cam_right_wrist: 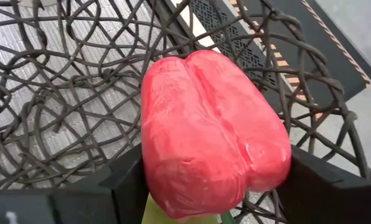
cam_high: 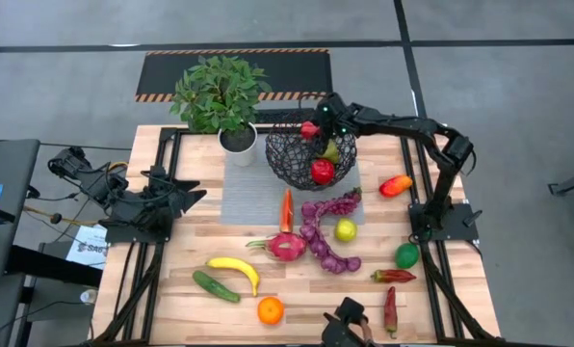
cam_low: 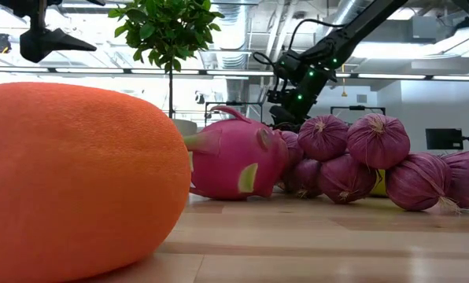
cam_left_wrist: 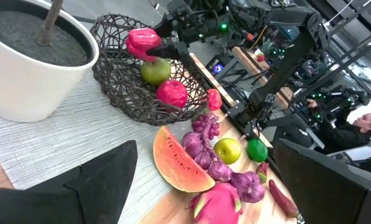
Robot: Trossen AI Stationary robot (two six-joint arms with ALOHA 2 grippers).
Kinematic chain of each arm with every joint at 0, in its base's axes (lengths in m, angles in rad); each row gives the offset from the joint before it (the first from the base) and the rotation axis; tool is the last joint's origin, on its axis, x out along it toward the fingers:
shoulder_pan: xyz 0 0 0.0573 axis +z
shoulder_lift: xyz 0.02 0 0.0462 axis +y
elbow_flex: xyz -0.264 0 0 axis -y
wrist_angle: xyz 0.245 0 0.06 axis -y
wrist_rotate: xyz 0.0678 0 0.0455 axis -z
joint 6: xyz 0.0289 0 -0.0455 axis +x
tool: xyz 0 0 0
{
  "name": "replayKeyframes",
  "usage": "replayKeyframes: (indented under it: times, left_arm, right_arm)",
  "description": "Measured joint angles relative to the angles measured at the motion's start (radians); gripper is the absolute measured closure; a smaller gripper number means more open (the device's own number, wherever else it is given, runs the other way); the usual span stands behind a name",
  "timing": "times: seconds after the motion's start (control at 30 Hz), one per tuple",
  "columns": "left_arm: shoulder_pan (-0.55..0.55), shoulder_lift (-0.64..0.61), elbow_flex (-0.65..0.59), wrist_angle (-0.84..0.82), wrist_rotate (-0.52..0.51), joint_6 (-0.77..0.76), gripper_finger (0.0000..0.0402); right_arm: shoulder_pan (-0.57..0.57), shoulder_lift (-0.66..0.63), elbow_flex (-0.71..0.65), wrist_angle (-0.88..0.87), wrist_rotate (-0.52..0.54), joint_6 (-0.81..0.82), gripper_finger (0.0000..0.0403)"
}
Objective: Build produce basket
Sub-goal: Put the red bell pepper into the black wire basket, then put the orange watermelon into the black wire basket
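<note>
The black wire basket (cam_high: 301,159) stands on a grey mat at the table's far middle. It holds a red apple (cam_high: 322,171) and a green fruit (cam_left_wrist: 155,70). My right gripper (cam_high: 315,126) is over the basket's far rim, shut on a red pepper (cam_right_wrist: 210,137); the pepper also shows in the left wrist view (cam_left_wrist: 142,42). My left gripper (cam_high: 196,197) waits open and empty at the table's left. Loose produce lies on the table: a watermelon slice (cam_high: 286,209), a dragonfruit (cam_high: 287,246), a purple string (cam_high: 324,231), a banana (cam_high: 235,270), a cucumber (cam_high: 215,285) and an orange (cam_high: 270,309). My right gripper pinches the red pepper by two opposite sides (cam_right_wrist: 151,155) between its two fingers (cam_right_wrist: 120,183). The fingers reach in from the table's right, over the basket's far rim. The pepper is lifted clear, above the fruit in the basket.
A potted plant (cam_high: 220,96) in a white pot (cam_high: 238,140) stands just left of the basket. A yellow-green fruit (cam_high: 345,229), a lime (cam_high: 406,254), an orange-red fruit (cam_high: 395,185) and two chilies (cam_high: 393,276) lie on the table's right half. A person (cam_left_wrist: 360,127) sits beyond the table.
</note>
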State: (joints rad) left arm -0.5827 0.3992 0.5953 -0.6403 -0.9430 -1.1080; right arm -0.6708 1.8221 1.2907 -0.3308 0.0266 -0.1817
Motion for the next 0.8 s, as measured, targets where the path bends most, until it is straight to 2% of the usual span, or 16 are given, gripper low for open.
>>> replayKeyframes:
  times: [0.33,0.63,0.8]
  left_arm:
    - [0.000,0.000,0.000,0.002,0.000,0.000,0.0038]
    - [0.000,0.000,0.000,0.002,0.001,-0.014,0.0038]
    - [0.000,0.000,0.000,0.003,0.001,-0.019,0.0038]
  right_arm:
    - [0.000,0.000,0.000,-0.006,0.000,-0.011,0.0052]
    - [-0.006,0.000,0.003,-0.017,0.022,-0.016,0.0046]
    - [-0.001,-0.002,0.117,-0.188,0.023,-0.029,0.0048]
